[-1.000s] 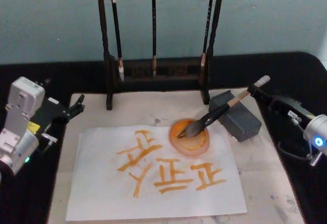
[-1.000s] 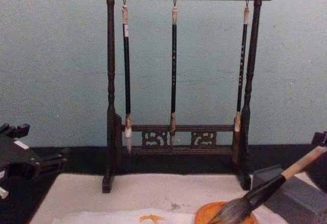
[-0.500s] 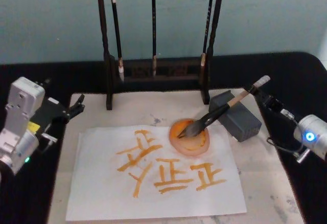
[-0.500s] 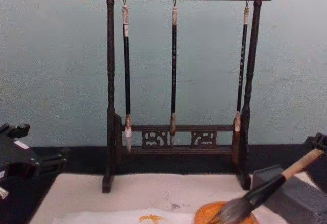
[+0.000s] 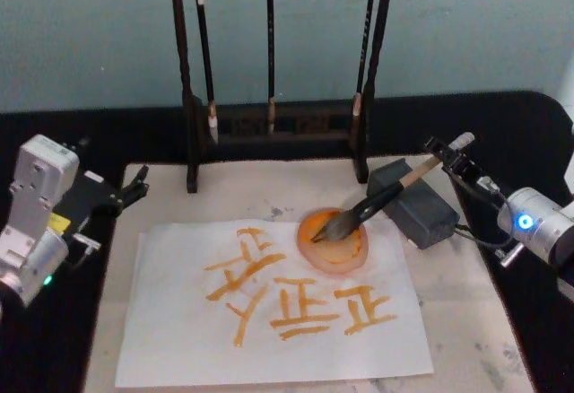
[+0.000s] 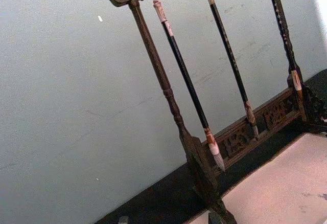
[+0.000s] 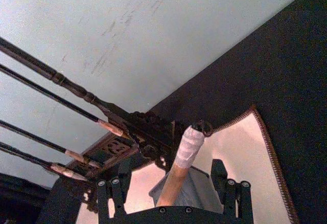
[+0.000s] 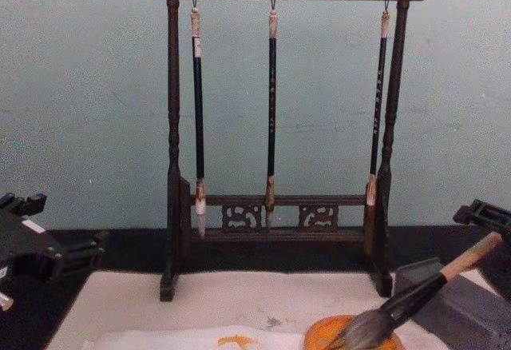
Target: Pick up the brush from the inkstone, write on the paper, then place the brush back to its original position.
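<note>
The brush (image 5: 386, 197) lies slanted, its bristles in an orange dish (image 5: 334, 242) and its pale handle propped on the grey inkstone (image 5: 421, 213). My right gripper (image 5: 457, 161) is open at the handle's taped end. In the right wrist view the handle (image 7: 179, 168) runs between the two fingers (image 7: 110, 193) with a gap on each side. The paper (image 5: 269, 321) lies in front of the dish with several orange characters on it. My left gripper (image 5: 130, 187) is parked open at the mat's left edge.
A dark wooden rack (image 5: 269, 124) with three thin hanging brushes stands behind the mat (image 5: 466, 321). The rack's right post (image 5: 363, 142) stands close to the inkstone. The table around the mat is black.
My right gripper has moved down and to the left, from behind the handle's end to straddling it. The brush and the left arm have not moved.
</note>
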Tool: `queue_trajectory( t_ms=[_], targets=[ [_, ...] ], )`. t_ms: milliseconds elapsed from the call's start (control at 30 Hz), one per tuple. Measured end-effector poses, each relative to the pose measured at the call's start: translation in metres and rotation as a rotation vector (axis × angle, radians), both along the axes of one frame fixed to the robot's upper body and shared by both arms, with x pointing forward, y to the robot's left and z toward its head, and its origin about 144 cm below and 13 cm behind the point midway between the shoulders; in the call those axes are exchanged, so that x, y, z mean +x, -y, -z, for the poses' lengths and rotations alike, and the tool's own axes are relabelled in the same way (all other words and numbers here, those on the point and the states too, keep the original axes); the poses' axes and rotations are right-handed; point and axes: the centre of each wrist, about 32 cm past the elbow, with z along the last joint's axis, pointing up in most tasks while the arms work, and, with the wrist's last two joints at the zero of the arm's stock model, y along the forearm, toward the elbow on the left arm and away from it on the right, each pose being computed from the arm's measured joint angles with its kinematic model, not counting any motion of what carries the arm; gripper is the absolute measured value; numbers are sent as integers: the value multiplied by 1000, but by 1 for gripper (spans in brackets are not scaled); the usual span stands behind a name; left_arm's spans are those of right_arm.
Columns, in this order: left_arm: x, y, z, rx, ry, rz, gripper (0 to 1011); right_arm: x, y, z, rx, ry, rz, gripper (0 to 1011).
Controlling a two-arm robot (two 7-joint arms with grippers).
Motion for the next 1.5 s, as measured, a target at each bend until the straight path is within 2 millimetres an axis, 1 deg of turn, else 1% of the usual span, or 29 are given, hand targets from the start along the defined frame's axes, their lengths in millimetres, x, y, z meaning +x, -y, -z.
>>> queue_trajectory(
  t_ms=[433, 900, 1500],
  targets=[
    [0, 0, 0, 0, 0, 0, 1010, 13, 0, 4, 67, -21, 12, 1000],
    [0, 0, 0, 0, 0, 0, 1010, 21, 4, 5, 72, -43, -6, 1000],
    [0, 0, 0, 0, 0, 0, 1010, 22, 5, 5, 70, -45, -10, 995]
  ],
)
